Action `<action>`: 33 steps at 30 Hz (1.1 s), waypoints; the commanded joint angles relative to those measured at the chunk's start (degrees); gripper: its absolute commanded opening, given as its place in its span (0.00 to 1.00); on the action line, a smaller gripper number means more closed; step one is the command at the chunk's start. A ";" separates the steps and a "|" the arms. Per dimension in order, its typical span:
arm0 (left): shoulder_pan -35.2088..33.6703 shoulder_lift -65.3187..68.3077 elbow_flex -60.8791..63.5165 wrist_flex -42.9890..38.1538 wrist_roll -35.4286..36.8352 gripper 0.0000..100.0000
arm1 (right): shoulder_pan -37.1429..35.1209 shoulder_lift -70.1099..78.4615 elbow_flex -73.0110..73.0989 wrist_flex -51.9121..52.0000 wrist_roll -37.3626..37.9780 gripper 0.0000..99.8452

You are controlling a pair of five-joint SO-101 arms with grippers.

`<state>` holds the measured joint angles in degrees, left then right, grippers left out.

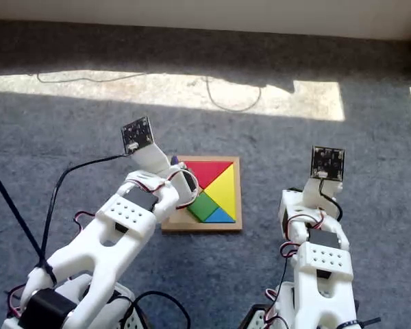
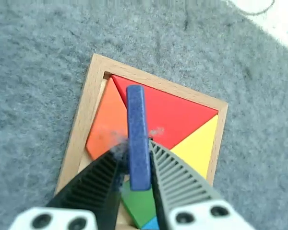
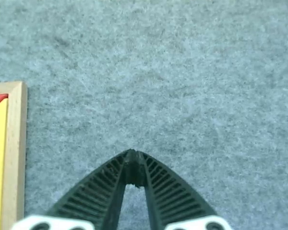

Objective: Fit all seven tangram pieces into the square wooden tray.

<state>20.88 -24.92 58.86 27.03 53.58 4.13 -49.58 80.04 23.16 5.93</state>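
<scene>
The square wooden tray (image 1: 238,199) lies on the grey carpet between the two arms. Red (image 2: 173,115), orange (image 2: 110,124), yellow (image 2: 199,146), green (image 2: 139,203) and light blue (image 2: 151,224) pieces lie flat in it. My left gripper (image 2: 134,146) hangs over the tray's left part, shut on a dark blue piece (image 2: 137,124) that stands on edge above the orange and red pieces. My right gripper (image 3: 134,160) is shut with nothing in it, over bare carpet to the right of the tray rim (image 3: 14,143).
Grey carpet surrounds the tray. A sunlit strip (image 1: 192,92) with a thin cable (image 1: 229,103) runs across the back. A black cable (image 1: 14,205) trails at the left beside the left arm.
</scene>
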 commanded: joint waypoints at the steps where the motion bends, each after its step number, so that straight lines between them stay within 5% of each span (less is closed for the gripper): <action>1: 3.38 -2.33 -0.57 2.20 2.99 0.18 | -0.57 -1.10 -0.48 -1.19 0.62 0.01; 6: 8.13 -2.42 -3.56 10.46 5.27 0.34 | -0.57 -1.10 -0.48 -1.19 0.70 0.01; 14: 3.12 -6.46 -12.44 22.33 4.84 0.28 | -0.57 -1.10 -0.48 -1.19 0.70 0.01; 22: -0.13 -15.52 -13.14 21.10 -0.26 0.21 | -0.57 -1.10 -0.48 -1.10 0.70 0.01; 33: -27.21 -22.99 -3.74 21.36 -12.66 0.01 | -3.21 -0.92 -8.57 12.97 4.31 0.01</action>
<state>-0.13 -44.97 52.18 48.84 43.38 3.69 -49.58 78.11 31.69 8.57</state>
